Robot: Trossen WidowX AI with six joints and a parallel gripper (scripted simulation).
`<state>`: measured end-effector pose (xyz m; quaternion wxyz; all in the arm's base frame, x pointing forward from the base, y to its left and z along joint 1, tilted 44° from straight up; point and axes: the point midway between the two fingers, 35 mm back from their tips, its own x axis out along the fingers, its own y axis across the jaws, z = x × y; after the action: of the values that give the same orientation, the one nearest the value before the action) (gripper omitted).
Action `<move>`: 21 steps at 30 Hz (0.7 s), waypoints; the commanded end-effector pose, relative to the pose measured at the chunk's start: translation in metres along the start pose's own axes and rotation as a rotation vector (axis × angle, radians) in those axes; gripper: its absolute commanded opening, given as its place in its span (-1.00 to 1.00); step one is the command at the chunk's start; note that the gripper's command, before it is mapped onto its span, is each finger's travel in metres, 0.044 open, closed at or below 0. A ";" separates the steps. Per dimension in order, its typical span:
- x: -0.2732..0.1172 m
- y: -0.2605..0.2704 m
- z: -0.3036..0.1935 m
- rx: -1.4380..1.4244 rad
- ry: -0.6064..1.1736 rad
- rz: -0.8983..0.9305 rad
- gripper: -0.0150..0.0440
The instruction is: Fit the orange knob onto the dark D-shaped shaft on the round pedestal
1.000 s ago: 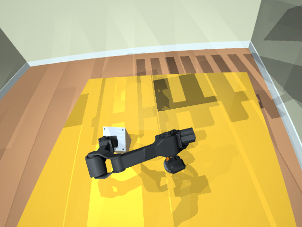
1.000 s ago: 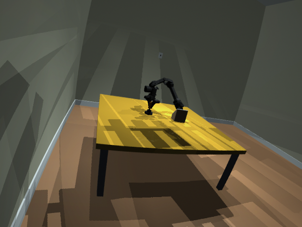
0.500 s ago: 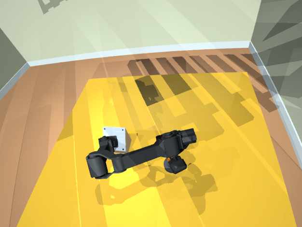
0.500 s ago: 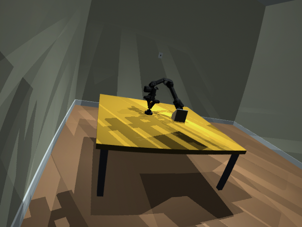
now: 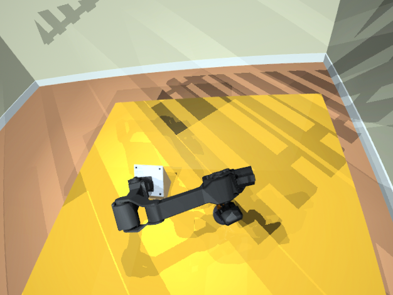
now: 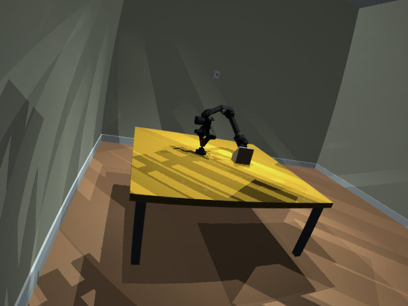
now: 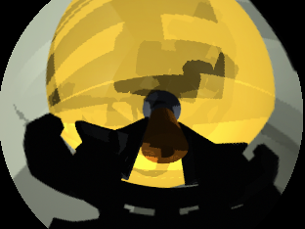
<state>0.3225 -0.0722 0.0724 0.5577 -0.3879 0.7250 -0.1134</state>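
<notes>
The orange knob (image 7: 165,137) (image 6: 202,141) (image 5: 219,206) is upright between the fingers of my gripper (image 7: 162,121) (image 6: 202,144), which is shut on it and points down. The round dark pedestal (image 7: 148,104) (image 6: 200,152) (image 5: 216,216) stands on the table directly below the knob. In the exterior view, a short dark piece shows between the fingertips and the pedestal, and the knob is above the pedestal's base. The D-shaped shaft is mostly hidden. I cannot tell whether its tip is inside the knob's hole, or how the flat sides are turned.
The yellow table (image 5: 203,276) (image 6: 184,194) carries a white-faced block (image 5: 157,181) (image 6: 244,155) beside the arm's base. My arm (image 5: 184,203) (image 6: 234,126) arches from that base to the pedestal. Patchy shadows cross the table.
</notes>
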 end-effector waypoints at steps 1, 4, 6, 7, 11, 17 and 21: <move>-0.003 0.000 -0.003 0.003 -0.003 -0.003 -0.49; -0.003 0.000 -0.003 -0.045 -0.003 -0.003 -0.49; -0.003 0.000 -0.004 -0.113 -0.003 -0.003 -0.49; -0.003 0.000 -0.004 -0.148 -0.003 -0.003 -0.49; -0.002 -0.001 -0.004 -0.207 -0.002 -0.003 -0.49; -0.002 -0.001 -0.002 -0.207 -0.003 -0.003 -0.49; -0.001 0.000 -0.001 -0.207 -0.003 -0.003 -0.49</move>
<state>0.3203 -0.0723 0.0743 0.5155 -0.4428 0.7326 -0.0389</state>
